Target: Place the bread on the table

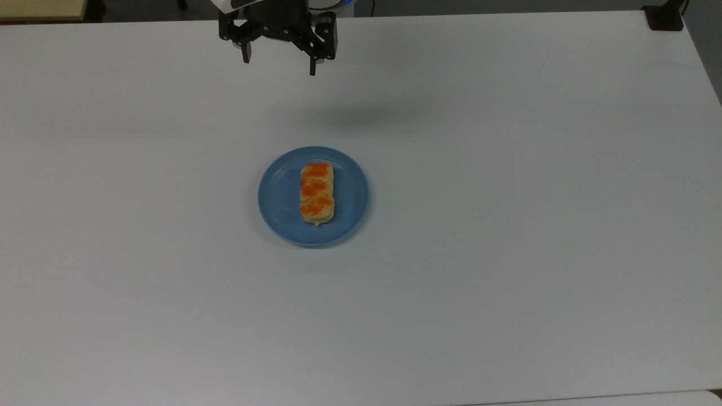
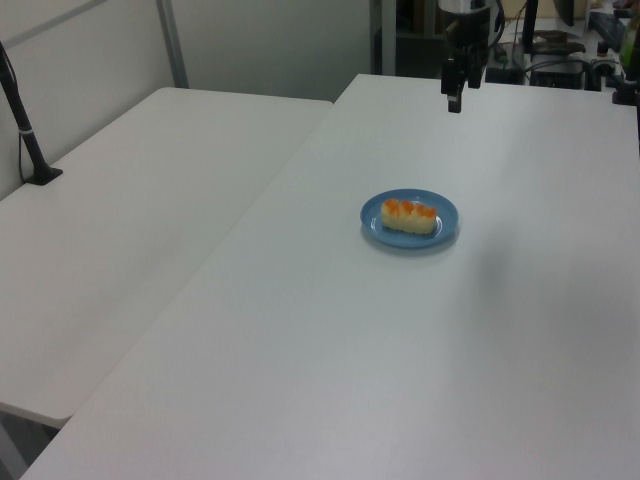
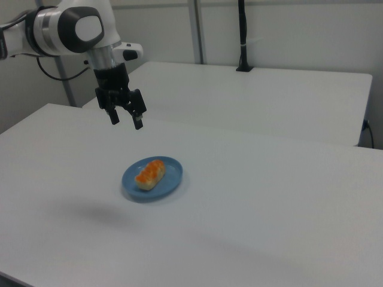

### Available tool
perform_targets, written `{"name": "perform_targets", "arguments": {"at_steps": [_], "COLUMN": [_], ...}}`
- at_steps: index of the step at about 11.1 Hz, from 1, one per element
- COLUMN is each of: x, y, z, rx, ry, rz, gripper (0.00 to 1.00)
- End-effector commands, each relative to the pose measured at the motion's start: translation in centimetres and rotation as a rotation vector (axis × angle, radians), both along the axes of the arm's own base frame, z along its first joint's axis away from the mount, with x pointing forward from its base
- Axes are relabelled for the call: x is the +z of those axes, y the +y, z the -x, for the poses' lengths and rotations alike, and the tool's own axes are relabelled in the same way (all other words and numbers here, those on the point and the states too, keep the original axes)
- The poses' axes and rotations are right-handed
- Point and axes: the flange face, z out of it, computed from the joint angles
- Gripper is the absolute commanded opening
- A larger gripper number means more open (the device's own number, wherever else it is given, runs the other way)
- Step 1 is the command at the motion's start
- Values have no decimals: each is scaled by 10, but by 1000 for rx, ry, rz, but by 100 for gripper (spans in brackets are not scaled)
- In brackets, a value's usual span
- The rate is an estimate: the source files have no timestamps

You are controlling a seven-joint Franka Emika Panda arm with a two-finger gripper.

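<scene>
Bread (image 1: pixel 317 193) lies mid-worktop on the blue plate (image 1: pixel 282 197), its long axis running toward the far edge in the top view. We see the end effector (image 1: pixel 278 63) hanging well above that far edge, fingers wide and empty, well apart from the bread.

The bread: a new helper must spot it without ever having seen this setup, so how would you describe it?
Start from the large white table; near its middle sits a round blue plate. The bread lies on that plate, a small oblong pale-tan bun in three joined lumps. Its glossy orange tops set it apart from the plain plate and tabletop.
</scene>
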Motion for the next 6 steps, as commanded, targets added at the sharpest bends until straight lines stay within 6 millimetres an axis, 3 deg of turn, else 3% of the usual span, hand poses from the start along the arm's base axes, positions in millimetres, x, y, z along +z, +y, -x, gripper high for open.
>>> {"name": "perform_targets", "arguments": {"at_steps": [1, 6], "x": [-1, -7], "y": [2, 2], "z": [4, -1], "rx": [0, 0], "ry": [11, 14], "rz": [-12, -14], "gripper": [100, 100]}}
